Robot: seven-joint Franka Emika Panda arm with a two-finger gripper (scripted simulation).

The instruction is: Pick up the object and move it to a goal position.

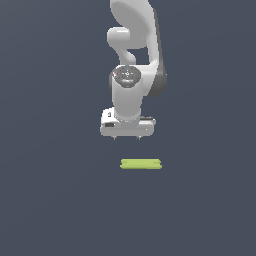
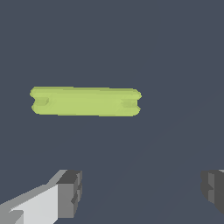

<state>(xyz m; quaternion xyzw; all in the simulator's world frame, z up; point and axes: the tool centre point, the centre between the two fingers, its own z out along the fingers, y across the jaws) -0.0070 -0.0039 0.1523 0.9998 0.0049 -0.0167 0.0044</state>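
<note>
Lime-green and flat, the bar [image 1: 141, 164] lies alone on the dark slate floor [image 1: 50, 200], with our gripper [image 1: 127, 137] poised above and behind it, fingers spread wide and holding nothing. In the wrist view the bar [image 2: 85, 101] sits well apart from both grey fingertips [image 2: 70, 192], off the line between them, so we judge the pick has not yet begun.

The risk, as we read it, is a descent from here: the jaws would close on bare floor beside the bar, or a fingertip would land on its edge and skid it away. The bar also looks thin, so pads stopping too high could slip over it.

We cannot see any goal marker in either view. One fingertip is cut off at the wrist view's edge, and the small notches near the bar's ends are too blurred to identify.
</note>
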